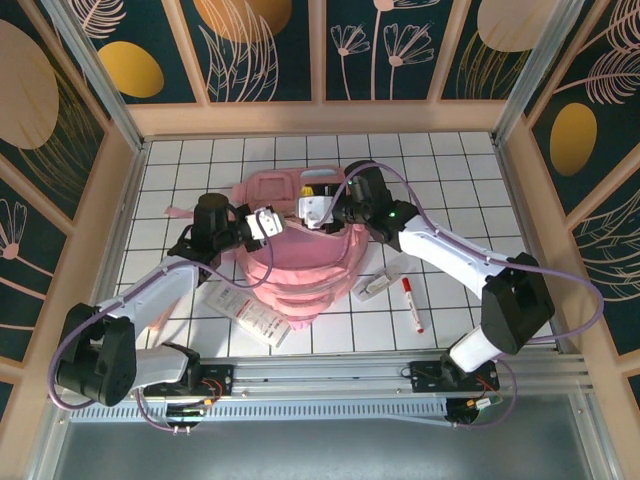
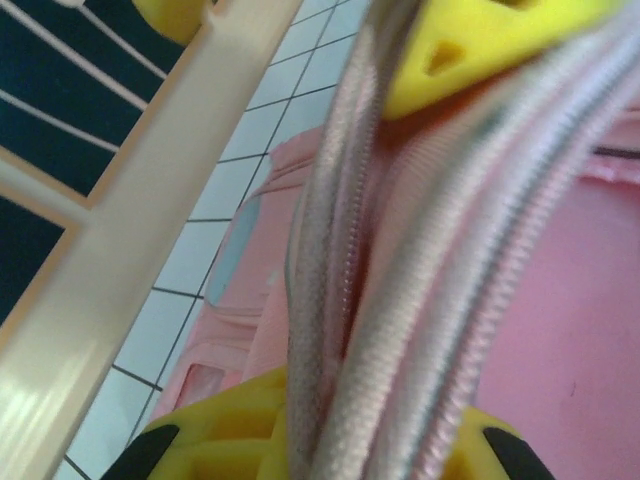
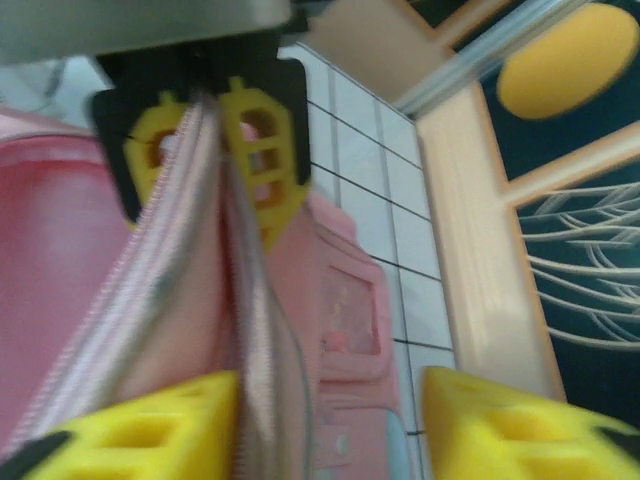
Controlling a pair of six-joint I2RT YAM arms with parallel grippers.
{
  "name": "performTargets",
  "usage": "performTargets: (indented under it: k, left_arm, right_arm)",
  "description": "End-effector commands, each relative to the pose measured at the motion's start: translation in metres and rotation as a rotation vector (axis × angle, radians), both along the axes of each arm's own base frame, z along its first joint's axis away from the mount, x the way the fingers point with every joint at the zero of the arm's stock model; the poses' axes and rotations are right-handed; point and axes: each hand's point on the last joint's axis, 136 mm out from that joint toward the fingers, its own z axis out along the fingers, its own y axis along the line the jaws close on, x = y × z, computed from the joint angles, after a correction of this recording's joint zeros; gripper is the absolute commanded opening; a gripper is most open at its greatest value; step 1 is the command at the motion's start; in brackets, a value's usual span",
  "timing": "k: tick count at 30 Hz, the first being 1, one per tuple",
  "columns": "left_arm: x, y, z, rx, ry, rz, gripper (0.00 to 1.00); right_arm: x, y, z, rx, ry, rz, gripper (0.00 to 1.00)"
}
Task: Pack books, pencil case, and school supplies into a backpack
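The backpack (image 1: 300, 275) lies at mid-table between your two arms. Your left gripper (image 1: 266, 222) is pinched tight on the zip rim (image 2: 345, 260), most likely to hold one lip up so the mouth gapes for loading. Your right gripper (image 1: 314, 208) sits at the same opening, fingers parted, the rim only brushing one pad (image 3: 140, 430). The red-capped marker (image 1: 411, 304) waits unpacked on the table (image 1: 460, 190), right of the bag.

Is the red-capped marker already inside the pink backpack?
No, the marker lies on the tiled table beside the backpack.
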Motion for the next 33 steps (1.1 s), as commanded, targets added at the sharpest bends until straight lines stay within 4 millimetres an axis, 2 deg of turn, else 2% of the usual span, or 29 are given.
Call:
performTargets:
  k: [1, 3, 5, 6, 7, 8, 9, 10, 12, 14, 15, 17, 21, 23, 25, 26, 28, 30, 33]
  left_arm:
    - [0.024, 0.004, 0.041, -0.121, -0.072, 0.117, 0.00]
    - [0.033, 0.008, 0.046, -0.140, -0.058, 0.173, 0.00]
    - [0.044, 0.014, 0.052, -0.182, -0.028, 0.245, 0.00]
    - [0.049, 0.016, 0.055, -0.203, -0.005, 0.280, 0.00]
    - [0.052, 0.018, 0.055, -0.214, 0.013, 0.303, 0.00]
    - [0.055, 0.020, 0.056, -0.230, 0.033, 0.330, 0.00]
    - [0.059, 0.022, 0.056, -0.245, 0.047, 0.357, 0.00]
    - [0.061, 0.024, 0.055, -0.256, 0.060, 0.380, 0.00]
    - [0.070, 0.034, 0.055, -0.279, 0.067, 0.461, 0.00]
    - [0.079, 0.049, 0.058, -0.318, 0.061, 0.574, 0.00]
    - [0.082, 0.055, 0.060, -0.327, 0.050, 0.615, 0.00]
    - [0.086, 0.065, 0.065, -0.351, 0.026, 0.675, 0.00]
    - [0.091, 0.064, 0.068, -0.365, 0.016, 0.681, 0.00]
    - [0.094, 0.059, 0.068, -0.366, 0.031, 0.660, 0.00]
    - [0.094, 0.053, 0.066, -0.383, 0.053, 0.636, 0.00]
    - [0.096, 0.054, 0.063, -0.401, 0.069, 0.651, 0.00]
    - [0.101, 0.058, 0.058, -0.416, 0.092, 0.693, 0.00]
    - [0.104, 0.060, 0.053, -0.414, 0.110, 0.720, 0.00]
    - [0.107, 0.070, 0.051, -0.472, 0.139, 0.763, 0.00]
  right_arm:
    - [0.012, -0.006, 0.057, 0.275, 0.062, -0.210, 0.67]
    - [0.020, -0.021, 0.084, 0.466, 0.165, -0.386, 0.77]
    - [0.026, -0.046, 0.105, 0.638, 0.291, -0.565, 0.89]
    - [0.028, -0.060, 0.108, 0.708, 0.378, -0.654, 0.99]
    - [0.029, -0.074, 0.109, 0.778, 0.460, -0.734, 0.99]
    - [0.029, -0.091, 0.101, 0.852, 0.574, -0.848, 0.99]
    - [0.029, -0.112, 0.089, 0.934, 0.697, -0.980, 0.99]
    - [0.026, -0.125, 0.072, 0.973, 0.811, -1.062, 0.99]
    - [0.011, -0.141, 0.020, 0.954, 1.107, -1.186, 0.99]
    - [-0.009, -0.166, -0.034, 0.880, 1.289, -1.408, 0.99]
    - [-0.021, -0.178, -0.057, 0.821, 1.337, -1.509, 0.99]
    - [-0.044, -0.202, -0.092, 0.710, 1.377, -1.681, 0.99]
    - [-0.080, -0.233, -0.135, 0.514, 1.405, -1.914, 0.99]
    - [-0.091, -0.223, -0.146, 0.460, 1.456, -1.891, 0.99]
    - [-0.102, -0.201, -0.150, 0.416, 1.495, -1.824, 0.98]
    - [-0.104, -0.181, -0.147, 0.386, 1.508, -1.732, 0.96]
    - [-0.113, -0.127, -0.137, 0.293, 1.510, -1.457, 0.93]
    - [-0.129, -0.075, -0.126, 0.154, 1.428, -1.141, 0.91]
    - [-0.153, -0.028, -0.128, -0.032, 1.257, -0.902, 0.91]
